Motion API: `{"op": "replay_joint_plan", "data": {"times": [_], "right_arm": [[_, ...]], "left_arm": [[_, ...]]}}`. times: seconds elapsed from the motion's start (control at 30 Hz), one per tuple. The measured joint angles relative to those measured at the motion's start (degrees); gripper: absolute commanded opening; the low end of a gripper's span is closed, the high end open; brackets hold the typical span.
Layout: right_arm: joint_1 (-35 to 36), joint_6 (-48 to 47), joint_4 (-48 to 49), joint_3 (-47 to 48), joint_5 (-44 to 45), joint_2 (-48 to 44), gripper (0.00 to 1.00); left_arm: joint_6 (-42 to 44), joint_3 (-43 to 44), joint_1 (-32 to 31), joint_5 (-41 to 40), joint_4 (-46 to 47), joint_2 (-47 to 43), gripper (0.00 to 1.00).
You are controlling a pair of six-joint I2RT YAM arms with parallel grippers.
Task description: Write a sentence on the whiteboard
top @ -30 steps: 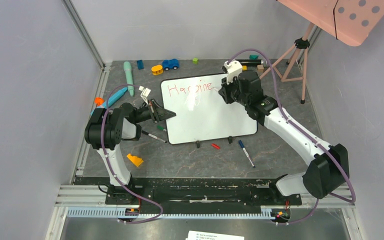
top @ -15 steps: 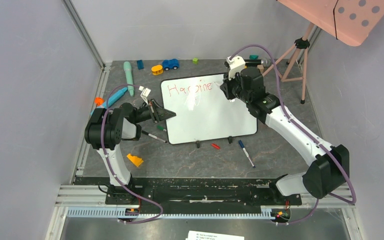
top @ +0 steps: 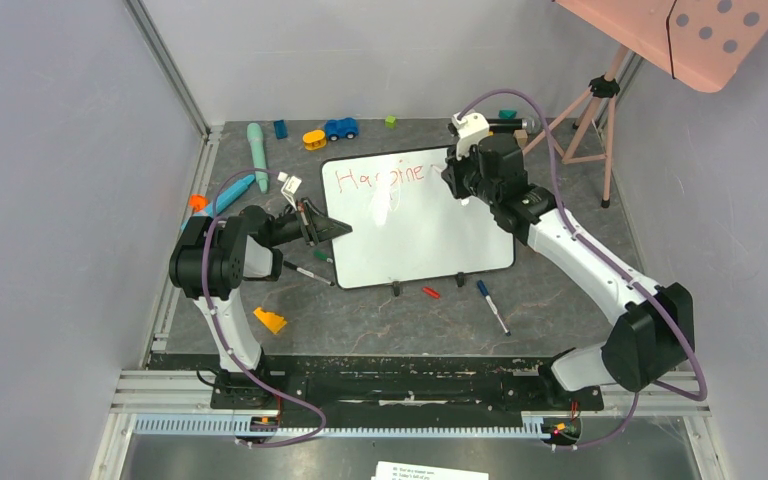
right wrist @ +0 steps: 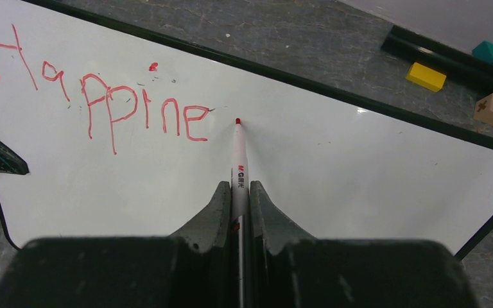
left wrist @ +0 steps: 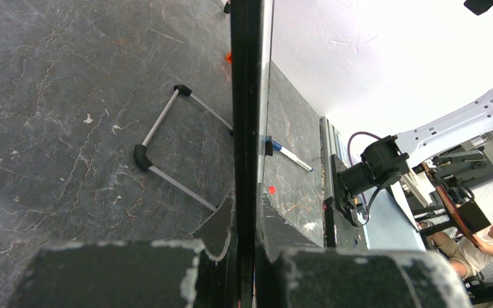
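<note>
The whiteboard (top: 420, 235) lies tilted on the dark table. Red letters of the sentence (top: 378, 177) read "Happine" along its top edge, and show clearly in the right wrist view (right wrist: 103, 106). My right gripper (top: 459, 187) is shut on a white red-tipped marker (right wrist: 238, 160). The marker's tip sits just right of the last "e" on the whiteboard (right wrist: 346, 167); I cannot tell whether it touches. My left gripper (top: 322, 228) is shut on the board's left rim. In the left wrist view the rim (left wrist: 247, 96) runs edge-on between my left gripper's (left wrist: 247, 200) fingers.
A blue-capped marker (top: 492, 305), a red cap (top: 431, 292) and a black marker (top: 308, 272) lie near the board's front edge. An orange wedge (top: 269, 320) lies front left. Toys (top: 340, 128) line the back. A tripod (top: 590, 110) under a pink dotted panel (top: 700, 35) stands back right.
My right gripper has shifted slightly up and to the right with the marker, now past the finished "e". The left gripper and the board have not moved.
</note>
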Motion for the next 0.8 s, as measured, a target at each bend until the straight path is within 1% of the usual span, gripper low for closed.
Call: {"op": "replay_joint_plan", "data": {"times": [0.5, 0.8], "right_arm": [[0.0, 0.0, 0.4, 0.2, -2.8, 0.5, 0.00], [0.0, 0.0, 0.4, -1.9, -3.3, -0.5, 0.00]], "left_arm": [[0.0, 0.0, 0.0, 0.0, 0.0, 0.0, 0.02], [0.0, 0.0, 0.0, 0.0, 0.0, 0.0, 0.02]]}}
